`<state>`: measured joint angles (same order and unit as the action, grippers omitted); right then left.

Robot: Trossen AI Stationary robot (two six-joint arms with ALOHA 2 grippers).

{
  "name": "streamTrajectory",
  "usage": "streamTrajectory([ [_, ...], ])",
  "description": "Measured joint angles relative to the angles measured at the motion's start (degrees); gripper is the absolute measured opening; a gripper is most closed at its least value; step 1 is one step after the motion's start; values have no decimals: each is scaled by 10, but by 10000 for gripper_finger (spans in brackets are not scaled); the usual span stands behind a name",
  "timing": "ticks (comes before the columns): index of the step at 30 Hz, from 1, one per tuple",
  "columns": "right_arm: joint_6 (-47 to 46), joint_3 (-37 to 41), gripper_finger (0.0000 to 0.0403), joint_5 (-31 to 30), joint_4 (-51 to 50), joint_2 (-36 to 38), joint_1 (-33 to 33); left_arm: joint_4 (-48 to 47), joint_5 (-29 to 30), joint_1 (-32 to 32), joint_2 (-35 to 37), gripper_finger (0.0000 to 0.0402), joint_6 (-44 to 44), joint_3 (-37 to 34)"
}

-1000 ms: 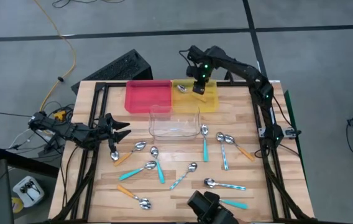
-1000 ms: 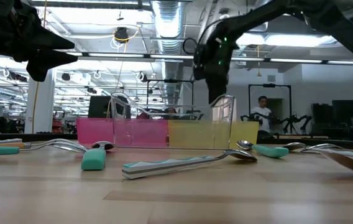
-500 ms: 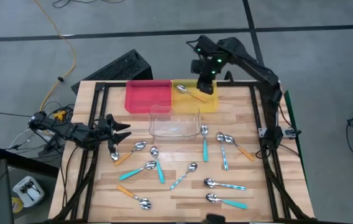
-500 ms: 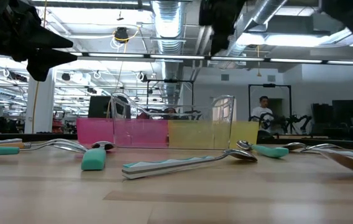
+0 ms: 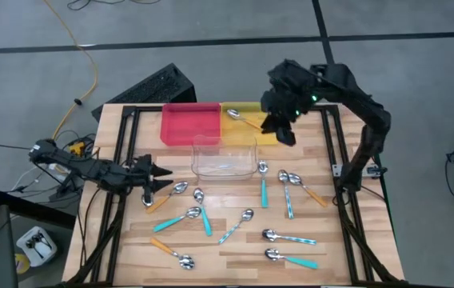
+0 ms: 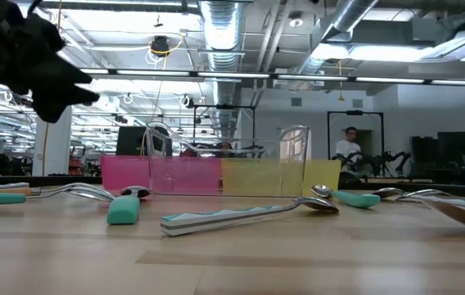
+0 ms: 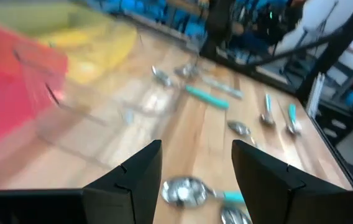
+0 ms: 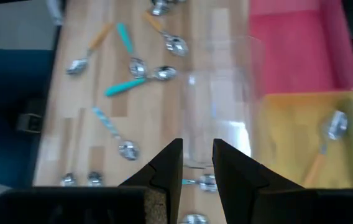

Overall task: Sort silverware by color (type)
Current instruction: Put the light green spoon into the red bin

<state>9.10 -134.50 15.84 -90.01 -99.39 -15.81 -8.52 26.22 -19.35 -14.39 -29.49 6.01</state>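
Observation:
The silverware is small spoons with metal bowls and teal, orange or pale blue handles, scattered over the wooden table (image 5: 227, 204). One orange-handled spoon (image 5: 243, 120) lies in the yellow tray (image 5: 268, 134). My left gripper (image 5: 165, 178) hangs low at the table's left, open, pointing toward an orange-handled spoon (image 5: 171, 194), whose bowl (image 7: 186, 190) shows just beyond the fingers. My right gripper (image 5: 284, 132) is raised high over the yellow tray's near right corner. It is open (image 8: 197, 163) with nothing between its fingers.
A red tray (image 5: 189, 124) and the yellow tray stand side by side at the far edge, with a clear tray (image 5: 225, 158) just in front of them. Spoons lie flat across the middle and near half of the table. In the room behind, a person (image 6: 347, 152) stands far off.
My right gripper has risen from low over the yellow tray and drawn back toward the table's right and near side, out of the low view. The orange-handled spoon stays lying in the yellow tray. My left gripper has tipped down a little toward the spoons.

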Motion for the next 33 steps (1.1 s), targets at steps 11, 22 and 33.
streamTrajectory([
  [11, -58, 142, 114, -127, 12, 62, 146, -63, -95, 0, -150, 181, -40, 92],
  [22, -116, 554, 114, -145, 313, 282, 149, -245, -90, 0, -262, 181, -122, 238],
  [33, -222, 888, 114, -144, 642, 460, 176, -309, -110, -22, -320, 181, -126, 270],
])
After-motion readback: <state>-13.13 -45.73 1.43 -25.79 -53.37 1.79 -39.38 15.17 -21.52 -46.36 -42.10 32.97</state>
